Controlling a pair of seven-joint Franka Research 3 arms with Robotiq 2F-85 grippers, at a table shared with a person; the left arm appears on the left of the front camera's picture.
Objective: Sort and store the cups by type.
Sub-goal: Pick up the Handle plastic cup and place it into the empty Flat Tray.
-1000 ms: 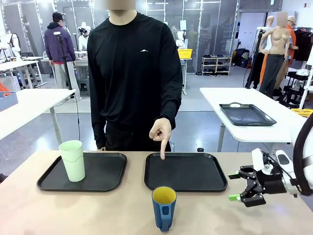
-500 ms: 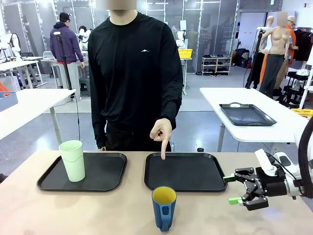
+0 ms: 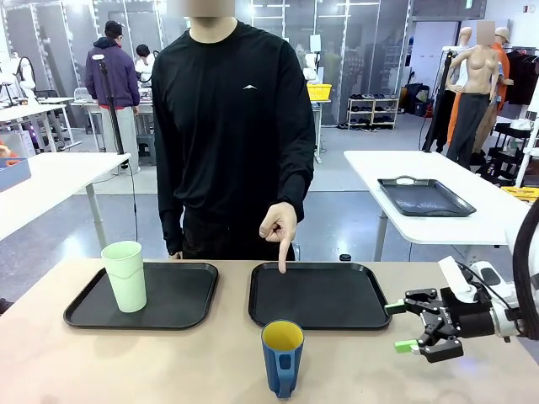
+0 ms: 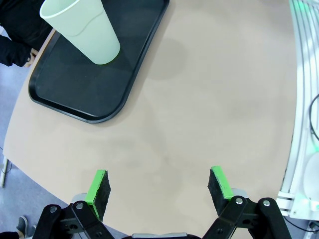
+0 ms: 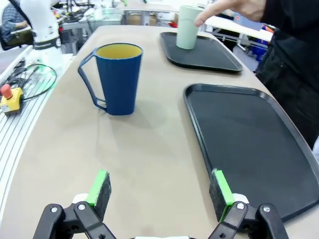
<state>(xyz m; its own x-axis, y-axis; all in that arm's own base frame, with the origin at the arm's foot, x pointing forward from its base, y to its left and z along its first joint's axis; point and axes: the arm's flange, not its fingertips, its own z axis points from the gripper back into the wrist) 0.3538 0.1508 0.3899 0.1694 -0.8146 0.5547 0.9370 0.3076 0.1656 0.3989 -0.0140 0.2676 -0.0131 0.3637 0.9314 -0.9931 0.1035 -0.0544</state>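
My right gripper (image 3: pixel 402 326) hovers with jaws wide and empty beside the right tray (image 3: pixel 370 316), where the person's finger (image 3: pixel 280 261) points, likely marking it for the blue mug (image 3: pixel 282 356) standing just before it; the green tumbler (image 3: pixel 125 275) sits on the left tray (image 3: pixel 181 307).

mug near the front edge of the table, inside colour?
Yellow inside the dark blue handled mug, blue outside. Right wrist view shows it best.
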